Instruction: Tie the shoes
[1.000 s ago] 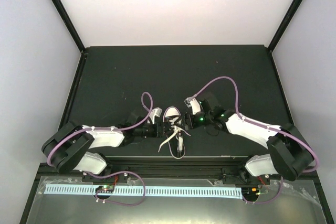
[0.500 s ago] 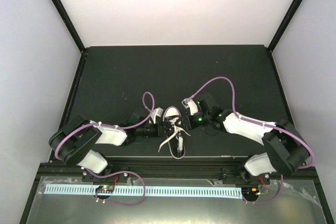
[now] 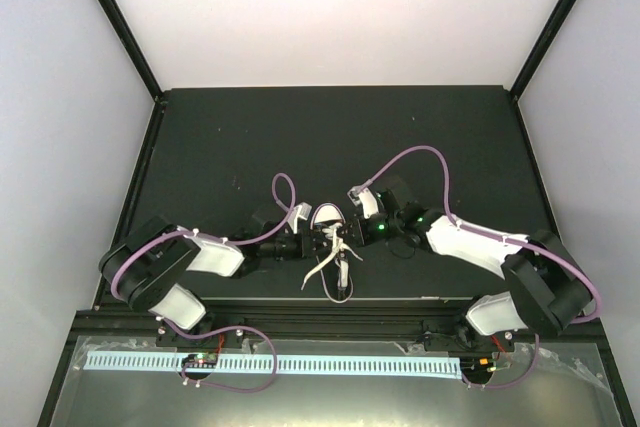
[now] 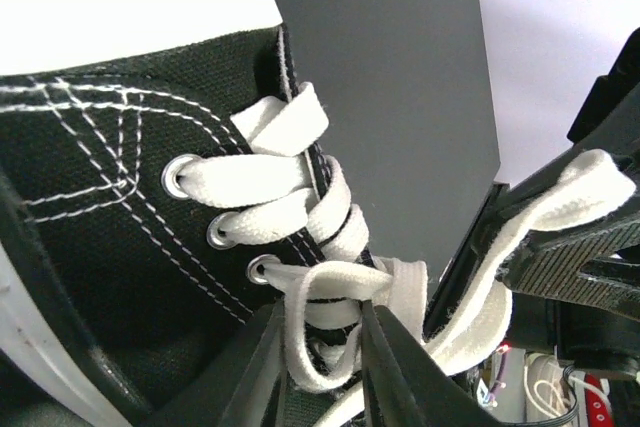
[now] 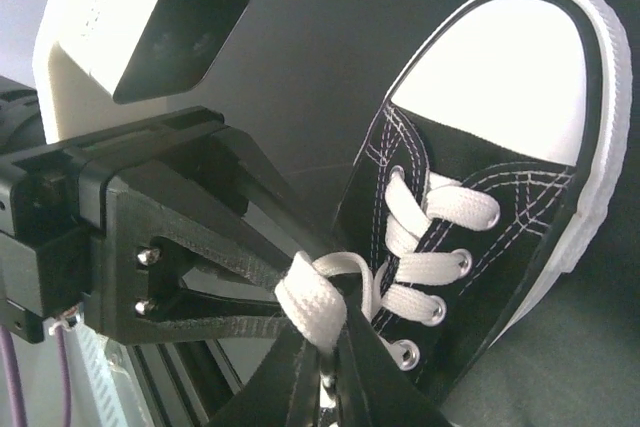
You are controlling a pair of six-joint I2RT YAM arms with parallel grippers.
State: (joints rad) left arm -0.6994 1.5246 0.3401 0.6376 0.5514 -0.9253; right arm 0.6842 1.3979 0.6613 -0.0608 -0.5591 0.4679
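Observation:
The shoe (image 3: 334,249) is a small black sneaker with a white toe cap (image 3: 328,214), lying near the table's front edge with its toe pointing away. My left gripper (image 3: 321,241) reaches in from the left. In the left wrist view its narrowed jaws (image 4: 322,319) press both sides of a white lace loop (image 4: 300,347) by the lowest eyelet. My right gripper (image 3: 349,238) comes from the right. Its jaws (image 5: 326,317) are shut on a folded lace (image 5: 310,295) just above the tongue. Loose lace ends (image 3: 320,272) trail off to the front left.
The black table (image 3: 330,137) has white walls on three sides. A black rail (image 3: 330,312) and a white perforated strip (image 3: 270,362) run along the near edge. Purple cables (image 3: 420,155) arch over both arms. The two grippers stand almost touching over the shoe.
Both grippers have closed over the last second, the right one from wide to pinched on the lace. The left arm has slid right, closer to the shoe.

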